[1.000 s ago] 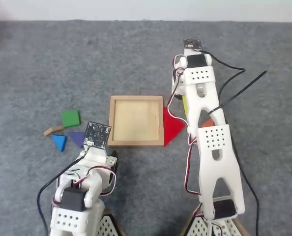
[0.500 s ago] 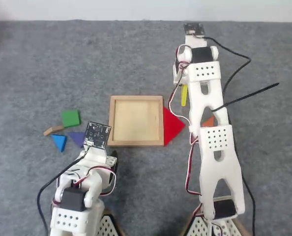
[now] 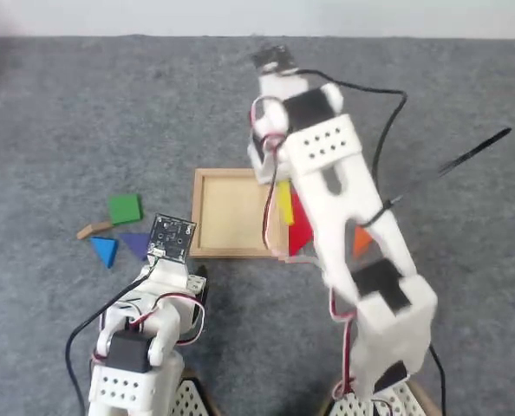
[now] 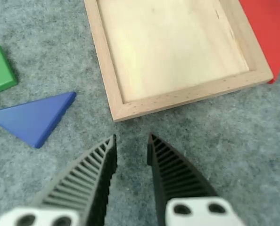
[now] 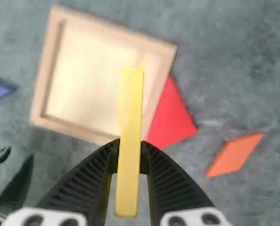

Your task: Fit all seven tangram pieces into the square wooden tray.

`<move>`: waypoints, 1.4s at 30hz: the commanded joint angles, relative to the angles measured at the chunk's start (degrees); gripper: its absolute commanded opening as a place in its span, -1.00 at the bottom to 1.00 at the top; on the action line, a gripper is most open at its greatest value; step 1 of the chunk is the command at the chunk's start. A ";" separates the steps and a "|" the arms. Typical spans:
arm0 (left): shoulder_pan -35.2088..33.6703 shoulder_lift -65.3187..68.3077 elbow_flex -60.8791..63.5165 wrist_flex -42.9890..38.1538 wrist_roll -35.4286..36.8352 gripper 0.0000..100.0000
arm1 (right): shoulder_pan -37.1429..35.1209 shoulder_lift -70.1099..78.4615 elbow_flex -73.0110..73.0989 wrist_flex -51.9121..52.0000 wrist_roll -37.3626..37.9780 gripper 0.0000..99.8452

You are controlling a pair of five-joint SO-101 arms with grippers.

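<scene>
While right jaws pinch yellow piece (image 5: 130,117) over tray (image 3: 198,212) | left jaws slightly spread

Bright, even light from above, with only soft, faint shadows on the grey carpet (image 3: 84,113).

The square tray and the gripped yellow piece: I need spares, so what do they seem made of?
The square pale tray looks like bare light wood, matte, with faint grain showing. The flat yellow piece has a smooth opaque coat, probably paint; wood underneath is likely, but no grain shows.
</scene>
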 commanded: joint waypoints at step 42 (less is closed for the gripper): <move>-75.16 -0.88 -0.48 -0.53 -25.23 -0.80 | -12.70 -0.75 18.11 -32.75 -11.34 -0.99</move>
